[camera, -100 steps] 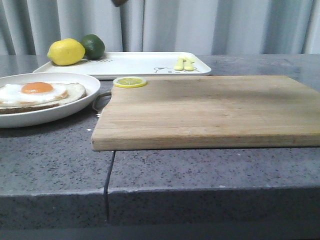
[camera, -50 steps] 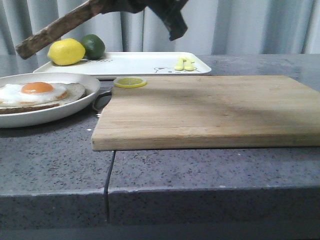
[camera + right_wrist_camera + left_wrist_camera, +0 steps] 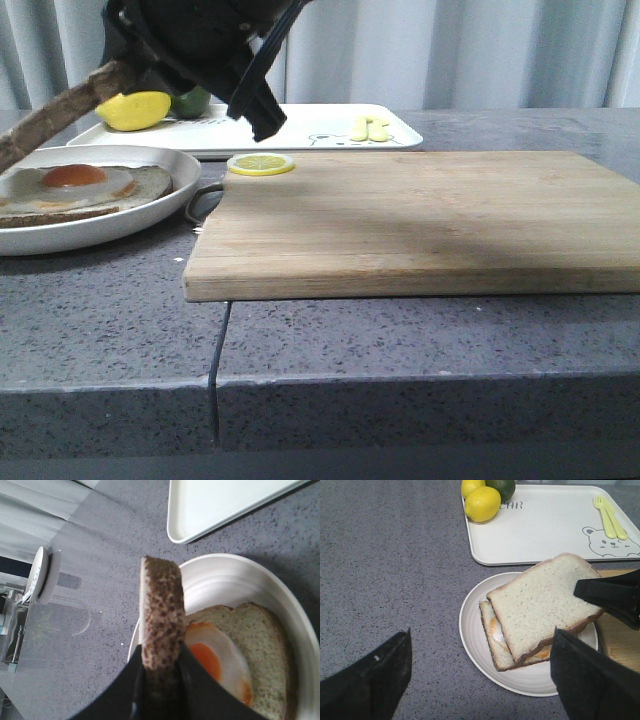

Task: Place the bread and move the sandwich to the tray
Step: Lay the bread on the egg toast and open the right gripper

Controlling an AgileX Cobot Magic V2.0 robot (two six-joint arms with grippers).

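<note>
**Mia:** Wooden cutting board (image 3: 420, 220) in the middle of the grey counter (image 3: 400, 340), seen from the front. What is that black thing up top?

**Ben:** The right gripper (image 3: 128, 68). It pinches the bread (image 3: 50, 125). The slice is tilted and hangs over the round white plate (image 3: 150, 215).

**Mia:** And on the plate?

**Ben:** The egg-topped slice (image 3: 70, 185). Behind it is the white tray (image 3: 310, 125), with a lemon (image 3: 135, 108) and an avocado (image 3: 192, 100) at its left end. A lemon slice (image 3: 260, 163) sits at the board's far corner.

**Mia:** Now the left wrist camera.

**Ben:** The left gripper (image 3: 482, 645) has its fingers spread wide, with nothing in them. It is above the plate. The bread covers most of the egg. I cannot tell if they touch. A small yellow fork (image 3: 604, 515) lies on the tray by a bear drawing.

**Mia:** And the right wrist camera?

**Ben:** The black fingers press on both flat sides of the bread. We see its brown crust edge-on, with the orange yolk just beside it.
</note>
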